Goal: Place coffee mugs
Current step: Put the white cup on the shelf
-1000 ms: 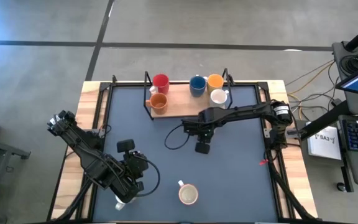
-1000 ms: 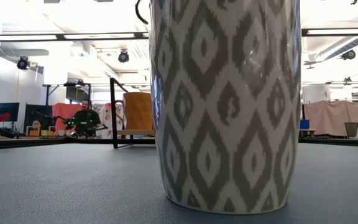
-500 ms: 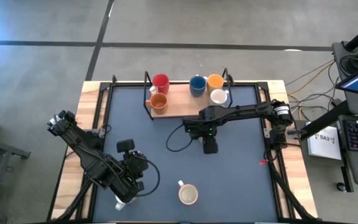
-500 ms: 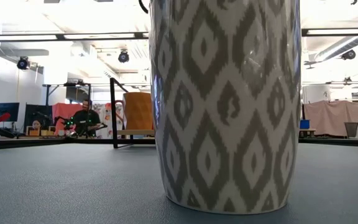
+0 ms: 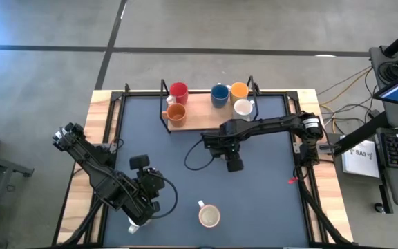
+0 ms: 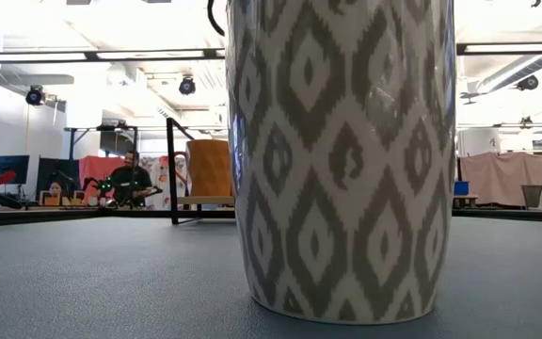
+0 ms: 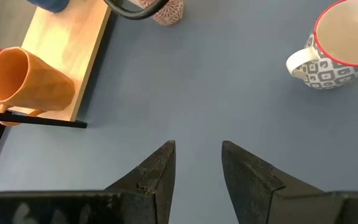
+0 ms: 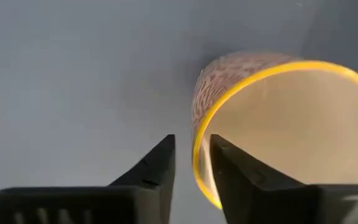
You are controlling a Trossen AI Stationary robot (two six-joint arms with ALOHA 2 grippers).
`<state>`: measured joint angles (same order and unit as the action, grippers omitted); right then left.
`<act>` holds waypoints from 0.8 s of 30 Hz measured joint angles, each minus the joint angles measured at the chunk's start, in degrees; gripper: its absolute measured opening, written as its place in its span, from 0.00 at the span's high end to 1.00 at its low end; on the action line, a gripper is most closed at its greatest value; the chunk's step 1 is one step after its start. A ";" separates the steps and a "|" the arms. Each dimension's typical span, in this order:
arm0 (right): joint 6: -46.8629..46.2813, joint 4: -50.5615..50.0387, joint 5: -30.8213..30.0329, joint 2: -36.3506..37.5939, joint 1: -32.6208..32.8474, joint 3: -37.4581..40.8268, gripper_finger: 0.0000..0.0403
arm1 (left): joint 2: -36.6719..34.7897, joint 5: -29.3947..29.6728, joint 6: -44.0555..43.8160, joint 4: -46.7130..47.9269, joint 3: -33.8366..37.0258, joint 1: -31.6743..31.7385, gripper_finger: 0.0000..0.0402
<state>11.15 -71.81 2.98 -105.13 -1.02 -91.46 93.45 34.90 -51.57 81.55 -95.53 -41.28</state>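
Observation:
My right gripper [image 5: 233,164] points down over mid-table, at a brown-patterned coffee mug with a yellow rim [image 8: 278,118] that stands on the table. Its fingers are slightly apart and straddle the mug's wall, one outside and one inside. The same mug [image 7: 166,9] shows far off in the left wrist view. Another coffee mug, white and patterned [image 5: 209,216] [image 7: 340,43] [image 6: 342,160], stands upright near the front edge. Several coffee mugs, among them red [image 5: 179,90], blue [image 5: 219,95] and orange [image 5: 176,114], stand on a wooden board [image 5: 206,119]. My left gripper [image 7: 197,149] waits open at the near left. My right gripper has one finger [image 8: 160,165] outside the mug's wall and one [image 8: 232,174] inside it, at the rim [image 8: 197,168], coming from above and pointing down. A strip of table shows between the outer finger and the wall. Whether either finger touches, I cannot tell.
A black metal frame [image 5: 163,104] stands at the board's ends. A loose black cable [image 5: 193,155] loops from my right arm over the table. Bare blue-grey mat lies between the board and the near mug.
My right gripper has rolled about its own downward line over the yellow-rimmed mug, staying over the same spot. My left arm and the mugs on the board and near the front edge have kept still.

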 joint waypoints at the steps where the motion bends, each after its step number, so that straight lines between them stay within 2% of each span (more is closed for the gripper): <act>1: 0.01 0.46 0.01 -0.08 0.00 0.00 0.81 | 0.00 -0.01 0.01 0.01 0.00 0.00 0.72; 4: -0.36 1.10 0.00 -0.32 0.00 0.00 0.93 | 0.00 0.02 0.00 0.01 0.00 0.00 0.72; 6: -1.40 1.42 -0.40 -0.30 0.00 0.00 0.96 | 0.00 0.02 0.01 0.01 0.00 -0.04 0.72; 9: -2.25 1.48 -0.46 0.02 0.00 0.00 0.96 | 0.00 0.02 0.02 0.10 0.00 -0.04 0.72; 19: 3.46 1.53 0.01 0.75 0.25 -4.13 0.97 | 0.00 0.04 0.02 0.90 0.00 -0.02 0.72; 22: 1.16 1.81 -0.09 0.76 0.08 -5.98 0.97 | 0.00 0.04 0.02 1.43 0.00 -0.02 0.72; 24: -3.85 1.91 0.08 0.77 -0.12 -7.12 0.97 | 0.00 0.04 0.02 1.52 0.00 -0.02 0.72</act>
<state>7.30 -69.89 3.06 -104.36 -1.14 -98.58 93.45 34.94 -51.55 83.07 -95.53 -41.30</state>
